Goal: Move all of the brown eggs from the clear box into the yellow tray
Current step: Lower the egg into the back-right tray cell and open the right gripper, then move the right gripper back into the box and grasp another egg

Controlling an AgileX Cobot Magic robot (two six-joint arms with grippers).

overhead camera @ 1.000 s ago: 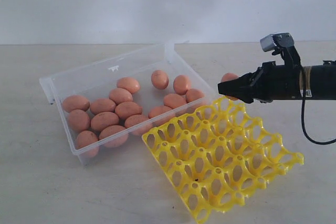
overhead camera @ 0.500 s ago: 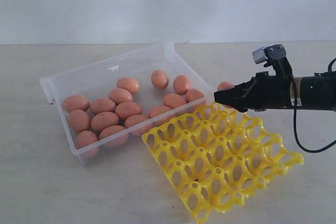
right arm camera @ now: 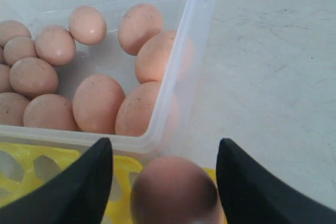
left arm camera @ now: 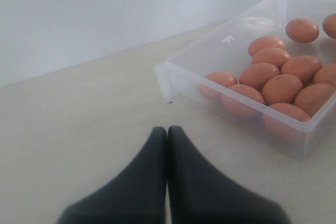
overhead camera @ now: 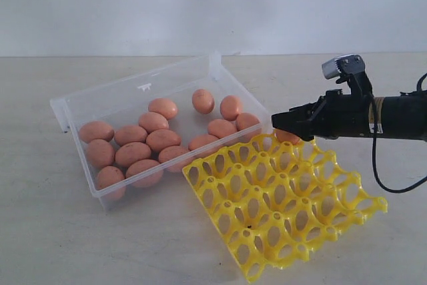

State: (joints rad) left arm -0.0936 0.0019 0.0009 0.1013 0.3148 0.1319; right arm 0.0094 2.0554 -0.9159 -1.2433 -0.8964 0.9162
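Right wrist cam shows the right hand point(right arm camera: 164, 148) spread around a brown egg point(right arm camera: 174, 192) at the yellow tray point(right arm camera: 26, 153); the exterior does too. Left hand point(left arm camera: 167, 135) is pressed together.

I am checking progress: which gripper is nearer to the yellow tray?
Right. The right gripper hovers over a corner of the yellow tray; the left gripper sits left of the clear box.

I see orange-brown eggs point(overhead camera: 147, 139), some faintly dark-speckled, in a clear box point(overhead camera: 127, 91). At its 4 o'clock, the tray point(overhead camera: 287, 211) is bright yellow; my right gripper point(overhead camera: 285, 123) is black.
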